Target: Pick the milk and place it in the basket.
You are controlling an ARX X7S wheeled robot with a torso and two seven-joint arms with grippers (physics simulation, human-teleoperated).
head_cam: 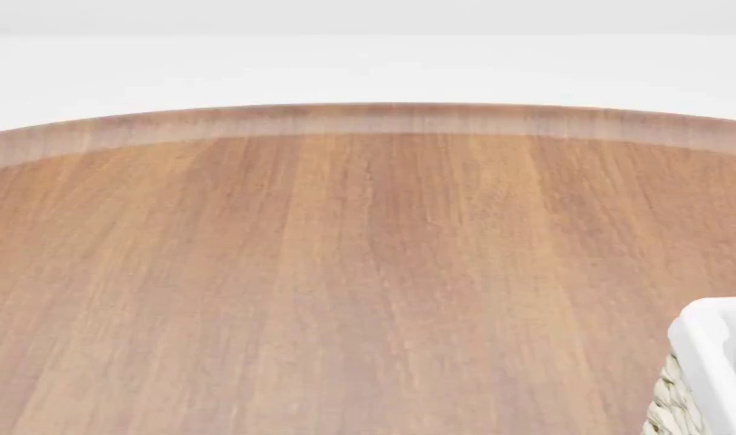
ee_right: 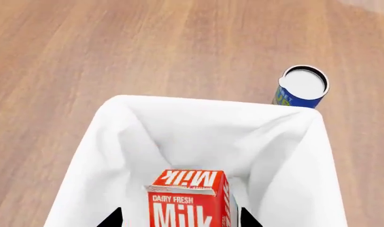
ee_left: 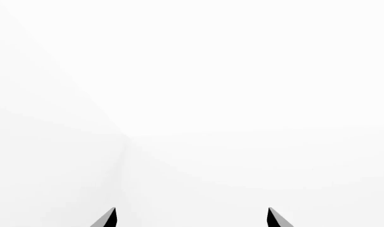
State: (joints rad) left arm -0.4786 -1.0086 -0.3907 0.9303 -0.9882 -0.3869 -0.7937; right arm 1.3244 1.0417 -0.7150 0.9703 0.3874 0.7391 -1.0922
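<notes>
In the right wrist view the milk (ee_right: 188, 198), a red carton with white "Milk" lettering, stands upright inside the basket (ee_right: 116, 142), against its white cloth lining. My right gripper (ee_right: 180, 218) is open around the carton. Its two black fingertips (ee_right: 116, 218) flank the carton, and a strip of white lining shows on each side. One corner of the basket (head_cam: 719, 362) shows in the head view at the lower right, woven wicker under a white folded rim. My left gripper (ee_left: 192, 218) is open with nothing between its tips, facing a blank white background.
A blue can with a white lid (ee_right: 301, 87) stands on the table just beyond the basket's far corner. The round wooden table (head_cam: 343, 272) fills the head view, and its curved far edge (head_cam: 368, 118) meets a white floor.
</notes>
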